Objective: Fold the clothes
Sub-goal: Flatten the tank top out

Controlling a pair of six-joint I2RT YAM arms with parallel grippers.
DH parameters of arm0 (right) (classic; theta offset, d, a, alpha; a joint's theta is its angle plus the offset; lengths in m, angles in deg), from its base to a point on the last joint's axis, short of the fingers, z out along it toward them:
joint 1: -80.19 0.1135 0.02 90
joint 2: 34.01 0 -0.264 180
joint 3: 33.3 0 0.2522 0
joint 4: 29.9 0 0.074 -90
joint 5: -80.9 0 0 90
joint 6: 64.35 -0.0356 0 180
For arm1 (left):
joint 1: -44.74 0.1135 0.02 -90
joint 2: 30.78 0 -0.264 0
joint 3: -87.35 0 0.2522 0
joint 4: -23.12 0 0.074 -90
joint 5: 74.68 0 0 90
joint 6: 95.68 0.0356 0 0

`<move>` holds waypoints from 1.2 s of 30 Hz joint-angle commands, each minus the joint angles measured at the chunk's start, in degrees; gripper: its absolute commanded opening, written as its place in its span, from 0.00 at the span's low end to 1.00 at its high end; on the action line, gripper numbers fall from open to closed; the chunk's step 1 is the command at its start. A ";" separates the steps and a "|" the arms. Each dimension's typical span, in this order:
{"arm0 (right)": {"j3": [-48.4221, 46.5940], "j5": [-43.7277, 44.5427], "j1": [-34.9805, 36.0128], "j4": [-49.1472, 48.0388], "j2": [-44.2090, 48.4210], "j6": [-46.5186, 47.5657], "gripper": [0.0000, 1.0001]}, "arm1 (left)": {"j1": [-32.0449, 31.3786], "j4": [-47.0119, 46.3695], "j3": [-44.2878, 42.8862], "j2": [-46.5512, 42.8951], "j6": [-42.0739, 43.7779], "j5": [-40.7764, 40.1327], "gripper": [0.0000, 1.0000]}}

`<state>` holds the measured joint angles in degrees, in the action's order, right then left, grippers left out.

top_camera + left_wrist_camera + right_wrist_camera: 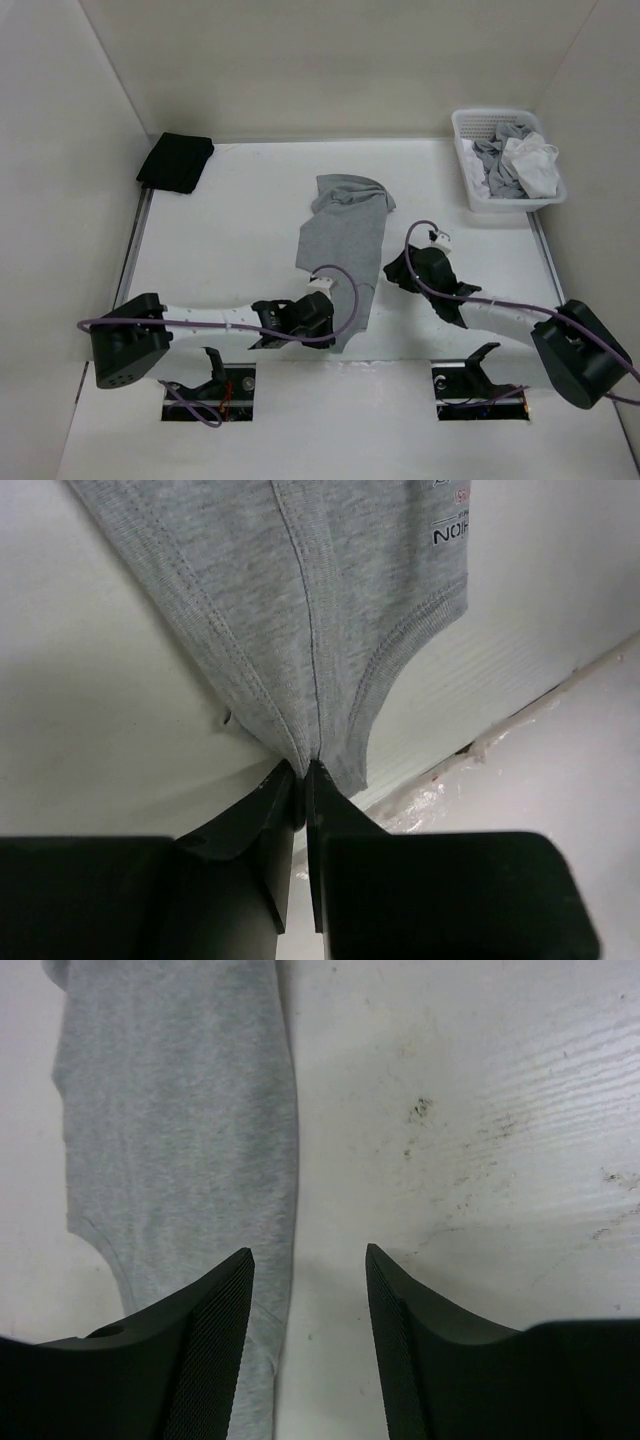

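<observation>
Left gripper (302,770): fingers pressing together, clamping a small bit of the shirt (300,600) where a seam is running down beside a curved armhole hem.
Table (250,200): white, carrying everything.
Shirt position: lying mid-table between the two arms, bunched into a long uneven strip running far to near, with the near end reaching the left gripper; not looking squared up yet.
Shirt handling: looking light, thin and limp; likely sagging and dragging when lifted, neither slippery nor fragile.
Where to hold: hems, seams and corners are probably giving the surest pinch; a second grip on the opposite edge should be keeping it flat.
Basket (512,205): sitting far right, holding grey and white clothes.
Black cloth (177,162): lying in the far left corner, well apart.
Right gripper (308,1252): fingers standing apart, gripping nothing, hovering over bare table just beside the shirt's long edge.
Writing (450,532): dark print on the shirt showing "HION", the rest running out of frame; red print above it too small to read.
</observation>
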<state>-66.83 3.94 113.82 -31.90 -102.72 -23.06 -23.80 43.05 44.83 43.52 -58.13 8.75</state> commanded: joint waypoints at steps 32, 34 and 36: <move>-35.15 -0.29 34.96 35.73 26.87 12.23 0.07 | 23.40 -3.34 -46.46 -39.60 23.00 -8.21 0.01; -35.16 -4.05 30.00 33.62 24.95 12.85 0.07 | 23.93 -5.46 -48.23 -35.83 23.18 -8.11 0.02; -33.50 -10.10 23.23 30.12 22.14 12.24 0.07 | 24.28 -8.18 -48.85 -31.09 22.74 -8.20 0.02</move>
<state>-102.11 -0.54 145.53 -3.36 -75.77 -12.90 -0.47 43.21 -2.36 3.67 -37.14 1.45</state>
